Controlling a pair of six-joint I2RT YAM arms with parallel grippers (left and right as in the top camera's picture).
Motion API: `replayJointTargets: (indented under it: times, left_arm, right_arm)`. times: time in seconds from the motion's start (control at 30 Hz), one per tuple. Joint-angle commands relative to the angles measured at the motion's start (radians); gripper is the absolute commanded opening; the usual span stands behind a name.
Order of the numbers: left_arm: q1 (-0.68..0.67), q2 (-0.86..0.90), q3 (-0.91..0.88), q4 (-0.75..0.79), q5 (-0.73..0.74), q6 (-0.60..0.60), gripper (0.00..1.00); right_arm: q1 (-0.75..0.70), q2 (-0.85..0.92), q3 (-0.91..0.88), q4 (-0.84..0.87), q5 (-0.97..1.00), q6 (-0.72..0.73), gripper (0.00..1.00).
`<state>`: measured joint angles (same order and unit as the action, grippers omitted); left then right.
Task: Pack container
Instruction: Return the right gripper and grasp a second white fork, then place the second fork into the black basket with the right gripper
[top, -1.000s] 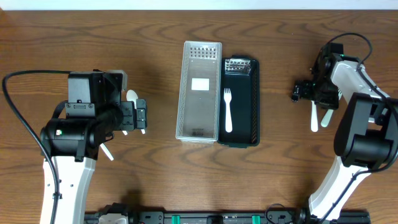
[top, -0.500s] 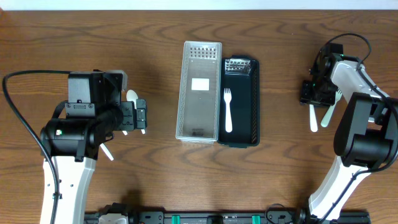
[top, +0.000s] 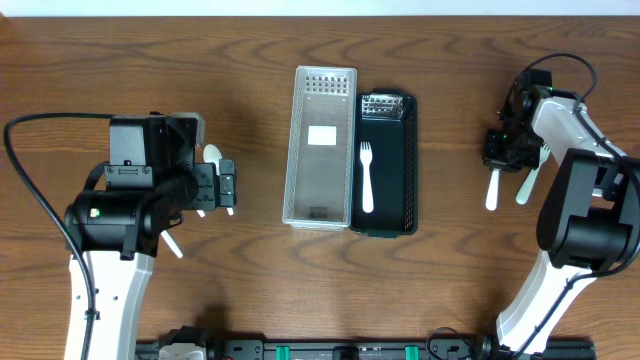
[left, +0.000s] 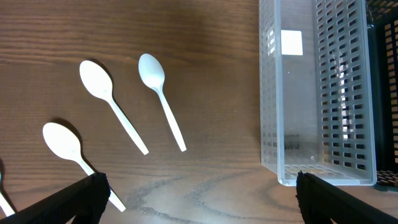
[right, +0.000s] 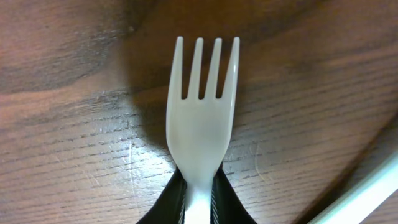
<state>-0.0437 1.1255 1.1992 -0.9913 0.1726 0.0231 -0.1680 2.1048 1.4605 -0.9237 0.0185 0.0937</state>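
Black container (top: 393, 200) sits mid-surface (top: 250, 60), touching the clear slotted basket (top: 320, 180) on its left-arm side. One white fork (top: 366, 178) already lies lengthwise in it, so I read it as the fork bin. My right claw (right: 199, 200) is clamped on the neck of a second fork (right: 202, 121) well off to the right beside another white utensil (top: 527, 185), tines pointing away from the wrist, low over or on the wood, can't tell which; that grip should let it go in flat beside the first. Left claw (top: 228, 188) is spread wide and empty near three spoons (left: 160, 99), probably lined up for the basket.
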Motion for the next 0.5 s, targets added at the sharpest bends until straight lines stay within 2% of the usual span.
replayJointTargets:
  times: [0.0, 0.23, 0.47]
  left_arm:
    - [0.004, -0.003, 0.023, -0.004, -0.013, 0.003, 0.98]
    - [0.004, -0.003, 0.022, -0.003, -0.013, 0.003, 0.98]
    - [0.004, -0.003, 0.022, -0.003, -0.013, 0.003, 0.98]
  right_arm:
    - [0.005, 0.034, 0.001, -0.005, -0.010, 0.006, 0.01]
    - [0.087, -0.093, 0.132, -0.142, -0.069, 0.010, 0.01]
    - [0.303, -0.321, 0.315, -0.204, -0.083, 0.114, 0.01]
